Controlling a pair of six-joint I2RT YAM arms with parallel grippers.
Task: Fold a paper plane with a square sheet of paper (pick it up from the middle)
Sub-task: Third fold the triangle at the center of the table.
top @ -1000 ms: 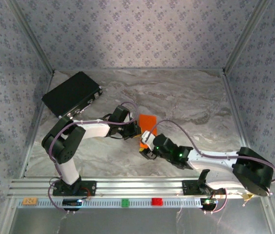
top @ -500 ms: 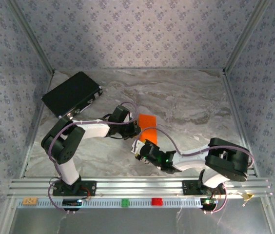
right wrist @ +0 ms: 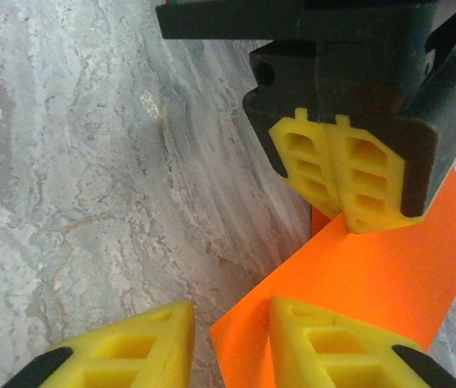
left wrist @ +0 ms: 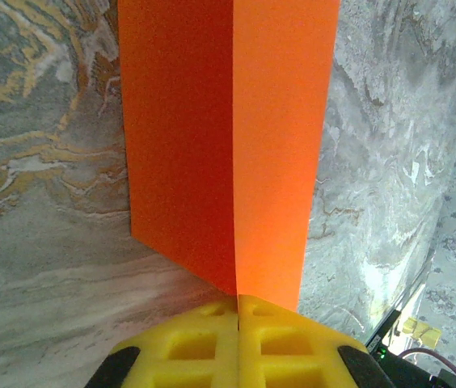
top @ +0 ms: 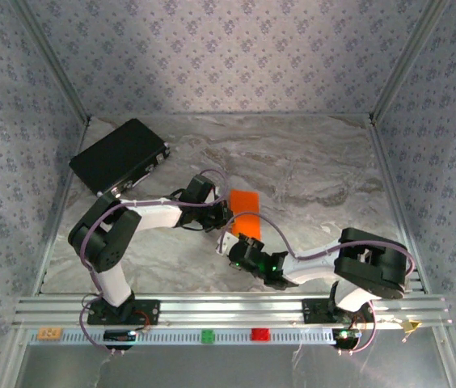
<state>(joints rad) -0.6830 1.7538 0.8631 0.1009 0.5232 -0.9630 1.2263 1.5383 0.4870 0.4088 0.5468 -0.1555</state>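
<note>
- Top external view: places the square sheet of paper (top: 245, 212) at mid-worktop (top: 317, 162), with the left gripper (top: 225, 215) at its left edge and the right gripper (top: 230, 245) just beside its near corner.
- Left wrist view: confirms the left gripper clamped together on the sheet right where a centre crease meets the edge. Shows one half shaded and the other bright, so bent along that line rather than flat.
- Right wrist view: adds what the overhead cannot resolve, namely the right gripper standing apart, the sheet's near corner lying in the gap beside one pad, nothing pinched yet.
- Reads as an early step: centre crease made, no pointed nose formed, a corner about to be taken for folding toward the crease.
- Calls next for closing gently on that corner while keeping the left clamp steady; probably risks buckling or slipping, given such thin paper.
- Shows, overhead alone, the black case (top: 119, 156) at far left, well apart from the work.
</note>
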